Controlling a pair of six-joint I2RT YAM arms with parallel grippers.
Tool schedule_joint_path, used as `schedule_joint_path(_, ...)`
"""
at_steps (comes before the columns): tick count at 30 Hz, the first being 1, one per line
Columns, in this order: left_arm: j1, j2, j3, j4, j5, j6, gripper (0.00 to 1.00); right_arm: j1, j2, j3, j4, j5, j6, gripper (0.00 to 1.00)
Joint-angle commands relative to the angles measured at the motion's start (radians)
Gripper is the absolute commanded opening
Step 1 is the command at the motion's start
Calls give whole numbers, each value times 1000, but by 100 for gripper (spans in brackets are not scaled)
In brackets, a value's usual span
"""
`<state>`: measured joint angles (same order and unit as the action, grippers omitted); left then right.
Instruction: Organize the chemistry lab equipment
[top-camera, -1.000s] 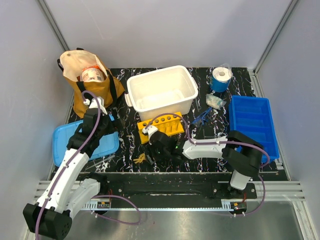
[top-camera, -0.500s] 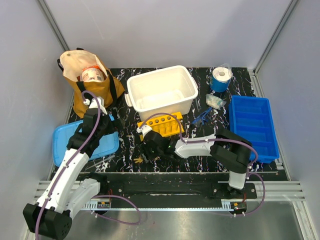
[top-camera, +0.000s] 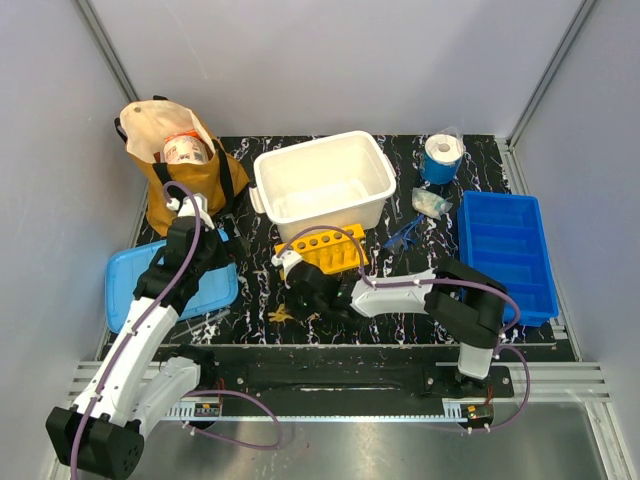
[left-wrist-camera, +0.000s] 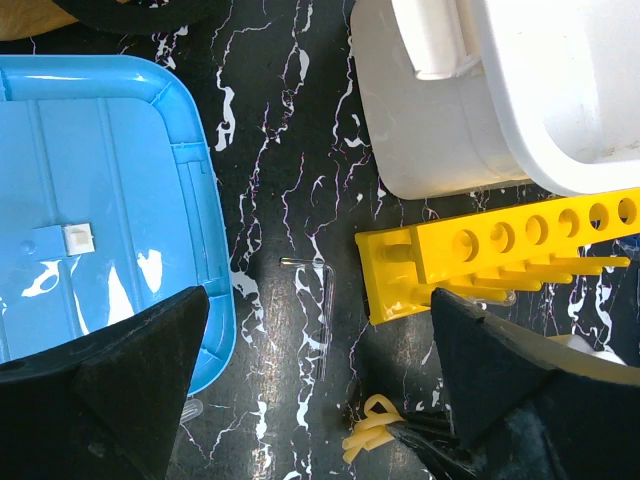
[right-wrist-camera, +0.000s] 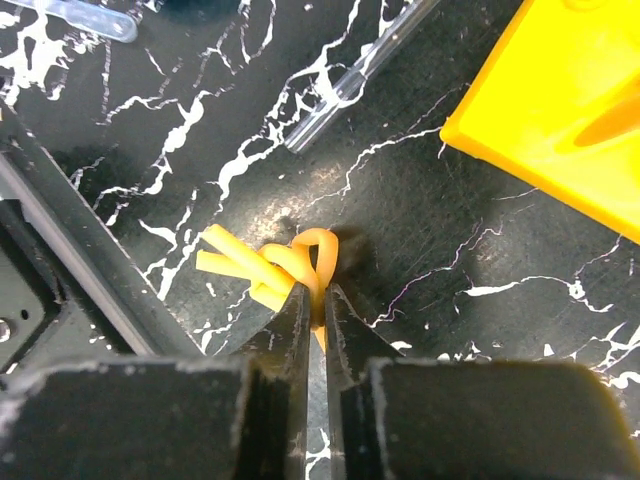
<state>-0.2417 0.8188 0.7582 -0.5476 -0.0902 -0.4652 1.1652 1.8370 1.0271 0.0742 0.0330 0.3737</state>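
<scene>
The yellow-orange knotted piece (right-wrist-camera: 268, 266) lies on the black marbled mat near the front edge, seen too in the top view (top-camera: 283, 315) and the left wrist view (left-wrist-camera: 370, 430). My right gripper (right-wrist-camera: 318, 298) is shut on it, the knot pinched between the tips. A thin clear tube (right-wrist-camera: 355, 75) lies just beyond it, another bent one (left-wrist-camera: 322, 290) beside the yellow rack (left-wrist-camera: 500, 255). My left gripper (left-wrist-camera: 320, 330) hovers open above the mat between the blue lid and the rack. Blue-framed safety glasses (top-camera: 402, 236) and a clear packet (top-camera: 431, 202) lie at the right.
A white tub (top-camera: 322, 181) stands at mid-back, a blue divided bin (top-camera: 506, 255) at right, a blue lid (top-camera: 135, 290) at left, a brown cloth bag (top-camera: 175, 175) at back left and a blue tape roll (top-camera: 440, 158) at back right. A pipette (right-wrist-camera: 80, 15) lies near the knot.
My right gripper slid left from the rack to the knotted piece near the front edge and closed on it. The left arm has stayed still.
</scene>
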Motion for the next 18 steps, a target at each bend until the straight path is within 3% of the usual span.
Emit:
schedule_joint_path(1, 5, -18, -8, 38, -25, -15, 97, 7, -113, 13, 15, 10, 13, 8)
schedule_joint_path(7, 4, -18, -11, 40, -13, -15, 97, 5, -238, 59, -68, 105, 10, 7)
schedule_joint_path(10, 4, -21, -11, 40, -11, -15, 98, -9, -283, 119, -213, 226, -2, 8)
schedule_joint_path(18, 4, -32, -14, 47, 7, -4, 96, -206, -354, 277, -292, 266, -126, 10)
